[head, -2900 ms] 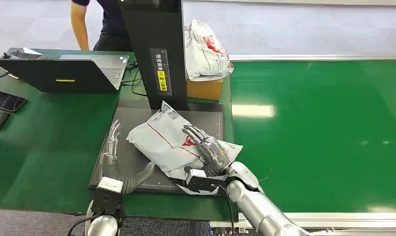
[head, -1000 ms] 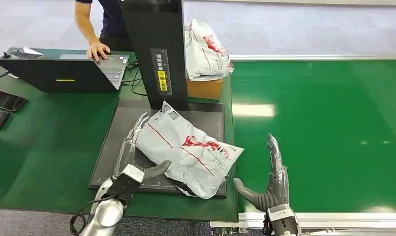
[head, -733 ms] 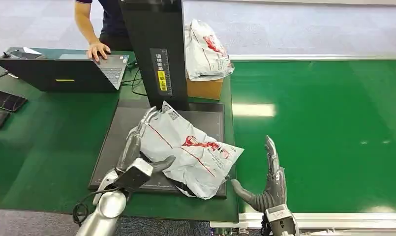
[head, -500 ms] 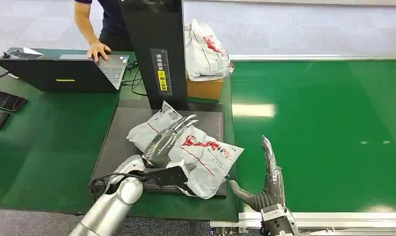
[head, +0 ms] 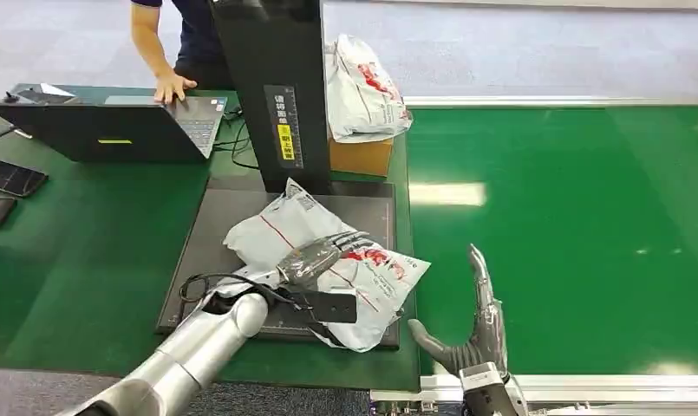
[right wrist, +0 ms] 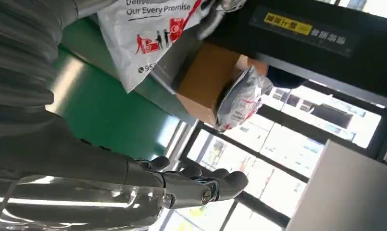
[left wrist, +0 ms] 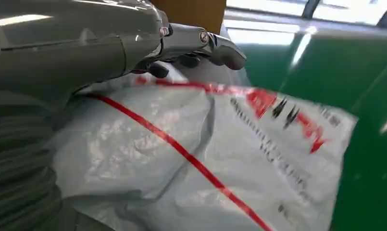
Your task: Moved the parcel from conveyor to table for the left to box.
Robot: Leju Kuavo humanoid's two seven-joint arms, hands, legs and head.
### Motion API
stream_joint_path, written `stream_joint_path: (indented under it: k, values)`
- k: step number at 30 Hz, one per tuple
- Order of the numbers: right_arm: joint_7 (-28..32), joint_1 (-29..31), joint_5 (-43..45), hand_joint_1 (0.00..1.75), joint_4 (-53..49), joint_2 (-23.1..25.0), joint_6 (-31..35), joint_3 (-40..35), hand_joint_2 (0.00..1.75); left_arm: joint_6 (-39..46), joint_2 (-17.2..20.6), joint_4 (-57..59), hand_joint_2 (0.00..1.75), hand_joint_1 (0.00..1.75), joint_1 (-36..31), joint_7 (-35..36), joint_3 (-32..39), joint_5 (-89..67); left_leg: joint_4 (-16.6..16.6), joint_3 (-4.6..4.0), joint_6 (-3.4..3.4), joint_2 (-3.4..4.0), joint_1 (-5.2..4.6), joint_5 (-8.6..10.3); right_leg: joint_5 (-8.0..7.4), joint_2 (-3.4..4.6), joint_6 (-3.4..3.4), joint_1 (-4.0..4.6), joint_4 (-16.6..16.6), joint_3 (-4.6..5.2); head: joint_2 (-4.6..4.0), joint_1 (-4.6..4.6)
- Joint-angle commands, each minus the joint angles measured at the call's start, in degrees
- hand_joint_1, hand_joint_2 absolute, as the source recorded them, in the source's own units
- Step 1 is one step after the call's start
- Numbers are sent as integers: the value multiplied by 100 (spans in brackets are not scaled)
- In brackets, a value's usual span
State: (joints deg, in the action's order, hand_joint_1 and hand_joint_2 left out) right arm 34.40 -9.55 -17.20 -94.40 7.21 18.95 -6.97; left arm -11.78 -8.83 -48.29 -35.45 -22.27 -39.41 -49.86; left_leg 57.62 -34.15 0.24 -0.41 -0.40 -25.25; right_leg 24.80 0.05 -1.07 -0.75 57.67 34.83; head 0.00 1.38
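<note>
- The parcel (head: 328, 260), a white plastic mailer with red stripes and print, lies on the black mat (head: 215, 227) at the worktop (head: 76, 251) edge that meets the green conveyor (head: 570, 225).
- The left hand (head: 319, 256) rests flat on top of the parcel, fingers stretched out across it (nothing is pinched or lifted).
- The right hand (head: 475, 325) stands upright over the conveyor's near edge, just beside the parcel, fingers wide and holding nothing.
- A cardboard box (head: 360, 156) with a second mailer bag (head: 362, 87) on it sits beside the black scanner column (head: 276, 87).
- At the worktop's far edge a person's hand (head: 167, 87) touches a laptop (head: 111, 126).
</note>
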Motion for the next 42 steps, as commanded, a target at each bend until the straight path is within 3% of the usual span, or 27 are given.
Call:
stream_joint_path:
  k: [1, 10, 11, 12, 20, 21, 22, 24, 31, 42]
  values:
    - [-17, -248, 47, 0, -2, 66, 74, 112, 175, -101, -202, 1912, 175, 0, -866, 51, -837, -39, -5, 14, -8, -5, 4, 0, 1, -8, 5, 4, -7, -19, 0, 2]
    - [-176, -277, -78, 0, -47, 39, 319, -97, 175, -2, -254, 2266, 175, 0, -820, 533, -757, -40, -13, 35, -9, 5, 3, 3, -4, 3, 7, 3, -11, -38, 0, 2]
    - [-182, -246, -84, 0, -32, 46, 292, -84, 175, -19, -210, 2255, 175, 45, -831, 546, -750, -25, -11, 38, -8, 6, 1, 1, -2, 3, 6, 2, -8, -41, 0, 2]
    - [-182, -211, -108, 0, 3, 62, 264, -73, 175, -30, -164, 2242, 175, 171, -830, 555, -743, -5, -8, 38, -6, 6, 1, 1, -2, 4, 5, 2, -5, -40, 0, 2]
    - [-161, -254, -123, 0, -38, 17, 225, 14, 175, 198, 59, 1829, 175, 175, -661, 510, -683, 54, -12, 57, -7, 12, 2, 3, -6, 9, 4, 2, -7, -62, 0, 2]
    - [-166, -353, -176, 0, -126, 3, 276, 18, 175, 1412, 268, 928, 175, 175, -162, 286, -22, 470, -17, 58, -10, 17, 3, 7, -12, 13, 8, 4, -12, -61, 0, 2]
    - [-215, -525, -188, 0, -317, -18, 233, 24, 175, 1095, 751, -377, 175, 175, 305, 568, 65, 531, -15, 69, -8, 18, -1, 2, -6, 16, 6, 0, -7, -68, 0, 2]
    - [-227, -612, -177, 0, -417, -21, 181, 38, 175, 777, 1036, -1245, 175, 175, 619, 810, 167, 551, -36, 82, -17, 43, -3, 5, -13, 38, 13, -2, -22, -72, 0, 0]
    - [-218, -890, -250, 0, -760, 125, 134, 276, 175, 1659, 1033, -3049, 175, 175, 1721, 630, 1133, 347, -18, 73, -16, 29, 1, -9, 9, 28, 19, 2, -3, -60, 0, 2]
    - [-216, -865, -258, 0, -739, 147, 113, 296, 175, 1657, 1030, -3114, 175, 175, 1772, 620, 1172, 320, -13, 36, -13, 14, 7, -8, 11, 12, 14, 7, -5, -36, 0, 2]
